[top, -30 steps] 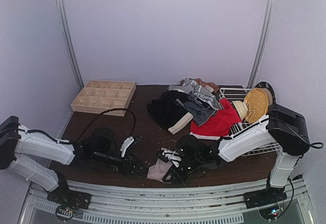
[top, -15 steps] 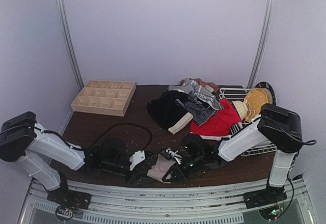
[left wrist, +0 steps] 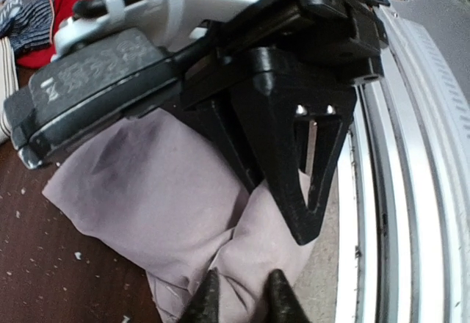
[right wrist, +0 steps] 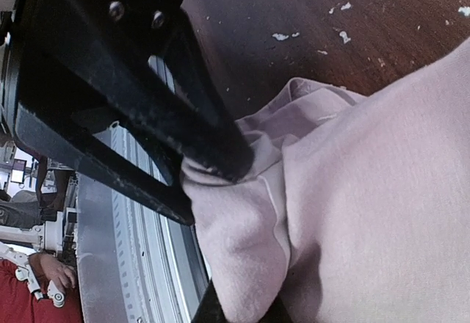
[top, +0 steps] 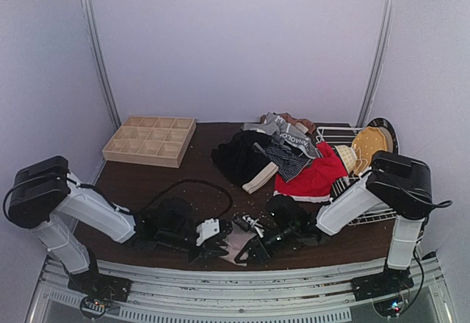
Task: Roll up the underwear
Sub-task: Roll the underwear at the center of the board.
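**Pale pink underwear pinched from both sides at the near edge**

Top view: the pale pink underwear (top: pixel 235 245) lies crumpled at the surface's (top: pixel 139 183) front edge, between the left gripper (top: pixel 220 238) and the right gripper (top: pixel 252 247). The red underwear (top: pixel 316 178) and wooden tray (top: pixel 150 140) sit well behind.
Left wrist: the left gripper is clenched on a fold, with the right gripper looming just ahead.
Right wrist: the right gripper clamps the same cloth beside the left gripper's finger
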Controlling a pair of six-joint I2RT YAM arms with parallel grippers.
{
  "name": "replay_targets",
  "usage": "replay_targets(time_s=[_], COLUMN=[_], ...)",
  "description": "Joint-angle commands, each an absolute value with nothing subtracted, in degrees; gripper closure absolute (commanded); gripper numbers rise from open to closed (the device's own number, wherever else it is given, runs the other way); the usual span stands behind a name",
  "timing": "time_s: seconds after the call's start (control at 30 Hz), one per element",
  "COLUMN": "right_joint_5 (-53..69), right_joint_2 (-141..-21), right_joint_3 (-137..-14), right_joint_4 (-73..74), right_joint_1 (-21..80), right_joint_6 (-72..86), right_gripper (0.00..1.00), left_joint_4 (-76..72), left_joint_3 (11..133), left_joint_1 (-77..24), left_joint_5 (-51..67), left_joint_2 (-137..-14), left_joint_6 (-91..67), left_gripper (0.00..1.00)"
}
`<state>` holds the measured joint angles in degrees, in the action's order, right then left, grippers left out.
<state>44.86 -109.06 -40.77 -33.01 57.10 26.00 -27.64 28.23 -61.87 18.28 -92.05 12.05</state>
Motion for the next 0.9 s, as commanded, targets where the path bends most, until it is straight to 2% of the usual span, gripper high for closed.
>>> replay_targets(time_s=[0.0, 0.03, 0.07, 0.23, 0.33, 0.5, 0.73, 0.87], right_joint_5=[43.4, 42.8, 42.3, 38.6, 35.3, 26.9, 9.7, 5.8], right_joint_2=[-108.7, -107.9, -107.0, -102.9, -100.3, -93.6, -83.7, -81.9], right_joint_3=[-37.5, -37.3, -37.3, -35.8, -34.4, -30.3, -29.7, -32.2], right_joint_4=[-26.8, -26.7, -26.5, -26.4, -26.6, -28.5, -19.9, -14.2], right_joint_1=[57.6, 57.6, 57.7, 58.4, 59.3, 61.5, 67.5, 69.7], right_joint_6=[27.7, 27.7, 27.6, 26.6, 25.8, 24.0, 15.0, 9.9], right_gripper=[0.97, 0.92, 0.89, 0.66, 0.59, 0.55, 0.53, 0.53], left_joint_4=[-29.4, -29.2, -28.9, -27.1, -26.1, -22.9, -12.4, -4.6], left_joint_3=[28.9, 29.0, 29.0, 29.3, 29.8, 31.7, 38.7, 43.9], left_joint_1=[-62.3, -62.3, -62.3, -62.3, -62.3, -62.3, -62.3, -61.8], left_joint_5=[20.8, 21.1, 21.3, 22.8, 23.4, 24.9, 30.0, 33.2], left_joint_2=[-93.4, -93.6, -93.8, -94.2, -94.9, -96.4, -99.9, -102.6], left_joint_6=[12.3, 11.9, 11.6, 9.0, 8.0, 6.7, 4.5, 3.0], left_gripper=[0.94, 0.99, 1.0, 1.0, 1.0, 1.0, 1.0, 1.0])
